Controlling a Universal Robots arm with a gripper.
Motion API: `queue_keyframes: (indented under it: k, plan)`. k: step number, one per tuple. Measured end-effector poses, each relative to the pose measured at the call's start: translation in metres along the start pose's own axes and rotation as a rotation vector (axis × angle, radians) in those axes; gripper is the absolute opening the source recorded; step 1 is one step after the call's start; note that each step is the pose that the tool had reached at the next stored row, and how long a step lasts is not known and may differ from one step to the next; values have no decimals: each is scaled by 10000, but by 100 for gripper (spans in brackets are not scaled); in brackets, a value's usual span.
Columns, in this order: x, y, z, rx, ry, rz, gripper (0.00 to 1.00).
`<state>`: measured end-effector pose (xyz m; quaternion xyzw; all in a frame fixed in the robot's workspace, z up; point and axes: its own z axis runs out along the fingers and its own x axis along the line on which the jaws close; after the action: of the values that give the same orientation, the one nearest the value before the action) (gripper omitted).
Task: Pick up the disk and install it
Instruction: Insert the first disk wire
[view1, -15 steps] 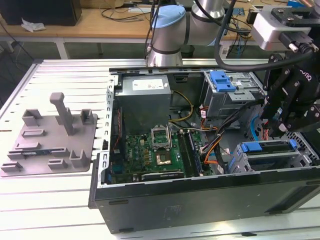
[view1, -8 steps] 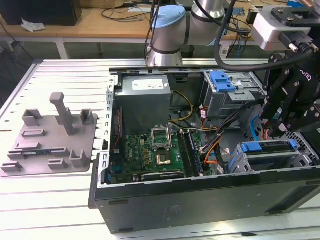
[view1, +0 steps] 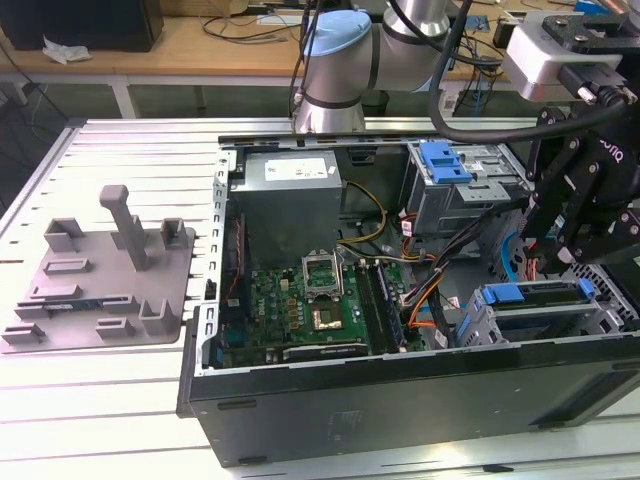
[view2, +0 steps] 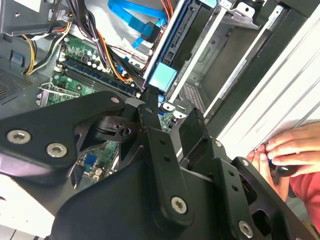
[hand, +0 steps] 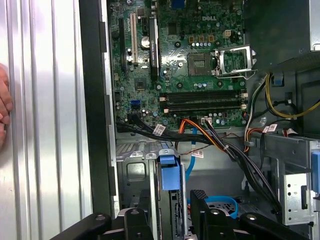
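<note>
Black gripper (view2: 170, 107) linkage looms closest in the second wrist view, its fingers (view2: 150, 115) spread apart and clamping nothing. One fingertip sits just beside the blue tab of the disk (view2: 162, 75), which stands on edge in the drive cage (hand: 135, 170) beside the motherboard (hand: 175, 60), with cables (hand: 215, 140) crossing between them. Beyond the case wall (hand: 92, 100) from the motherboard, a person's hand (view2: 290, 150) rests on the slatted table (hand: 50, 125).
</note>
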<state>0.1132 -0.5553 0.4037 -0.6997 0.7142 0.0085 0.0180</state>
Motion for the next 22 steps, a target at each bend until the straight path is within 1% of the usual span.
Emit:
queue_keyframes:
  k: [9, 10, 11, 12, 13, 15, 16, 17, 18, 19, 20, 22]
  plan:
    - [0, 0, 0, 3, 0, 0, 45]
    - [-17, 0, -3, 8, 259, -4, 45]
    - [-81, 2, -7, 17, 754, -10, 45]
    - [-174, 4, -10, 24, 1080, -14, 45]
    - [-239, 5, -9, 27, 1220, -17, 45]
    - [-377, 8, -3, 32, 1452, -20, 45]
    - [-441, 9, -2, 33, 1544, -21, 45]
    - [-491, 10, 1, 35, 1609, -22, 45]
    - [-599, 12, 5, 37, 1730, -24, 45]
    - [-682, 14, 8, 39, 1806, -25, 45]
    - [-737, 15, 9, 40, 1854, -26, 45]
    - [-826, 17, 14, 41, 1920, -27, 44]
